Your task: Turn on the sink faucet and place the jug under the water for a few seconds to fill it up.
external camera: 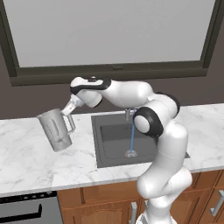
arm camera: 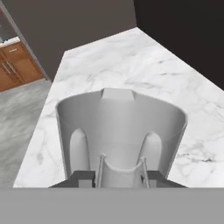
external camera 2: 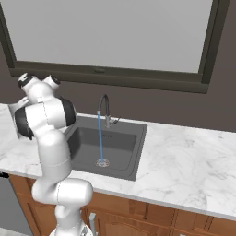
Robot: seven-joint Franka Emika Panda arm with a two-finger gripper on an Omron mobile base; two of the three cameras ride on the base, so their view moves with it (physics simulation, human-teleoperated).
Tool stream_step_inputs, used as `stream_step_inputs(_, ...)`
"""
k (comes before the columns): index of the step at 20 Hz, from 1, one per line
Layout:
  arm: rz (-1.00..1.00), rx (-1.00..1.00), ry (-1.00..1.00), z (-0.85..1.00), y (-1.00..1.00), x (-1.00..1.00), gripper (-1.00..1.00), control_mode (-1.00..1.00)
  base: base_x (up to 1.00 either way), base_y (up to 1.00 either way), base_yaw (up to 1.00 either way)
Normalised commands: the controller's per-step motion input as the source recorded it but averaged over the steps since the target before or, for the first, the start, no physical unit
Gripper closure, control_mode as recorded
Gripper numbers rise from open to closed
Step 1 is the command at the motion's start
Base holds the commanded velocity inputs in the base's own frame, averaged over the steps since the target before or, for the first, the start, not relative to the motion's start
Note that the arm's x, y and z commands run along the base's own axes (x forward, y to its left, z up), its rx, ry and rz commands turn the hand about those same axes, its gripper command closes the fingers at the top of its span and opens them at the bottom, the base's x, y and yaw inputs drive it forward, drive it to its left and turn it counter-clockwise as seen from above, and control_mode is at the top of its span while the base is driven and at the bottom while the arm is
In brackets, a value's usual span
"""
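The translucent grey jug (external camera: 56, 129) hangs tilted over the marble counter left of the sink (external camera: 109, 144). My gripper (external camera: 70, 107) is shut on its loop handle. In the hand view the jug (arm camera: 120, 122) opens away from me, its pouring lip at the far rim. Its handle sits between my gripper's (arm camera: 120, 178) two fingers (arm camera: 83, 178). The dark gooseneck faucet (external camera 2: 104, 108) stands behind the basin. A thin blue stream of water (external camera 2: 100, 138) falls onto the round drain (external camera 2: 102, 162). The jug is well left of the water (external camera: 132, 140).
The marble counter (external camera: 26, 162) runs left of the sink to an end edge, with wooden cabinets (arm camera: 13, 61) and floor beyond. A dark wall and a large window (external camera: 109, 30) back the counter. My own arm (external camera: 153, 122) arches over the sink's right side.
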Motion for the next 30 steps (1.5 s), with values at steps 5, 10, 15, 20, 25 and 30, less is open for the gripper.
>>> stream_step_inputs(5,0.01,0.00,-0.01,-0.02,0.10,-0.03,1.00,-1.00,0.00,0.00,0.00)
stream_step_inputs(10,0.00,0.00,-0.15,0.19,0.07,-0.31,1.00,-1.00,0.00,0.00,0.00)
stream_step_inputs(15,0.02,0.00,-0.23,0.62,0.02,-0.56,1.00,-1.00,0.00,0.00,0.00)
stream_step_inputs(20,0.03,0.01,-0.22,0.40,-0.55,-0.90,1.00,-1.00,0.00,0.00,0.00)
stream_step_inputs(25,0.00,0.09,-0.16,0.09,-0.92,-1.00,1.00,-1.00,0.00,0.00,0.00)
stream_step_inputs(30,0.00,0.14,-0.15,0.00,-1.00,-1.00,1.00,-1.00,0.00,0.00,0.00)
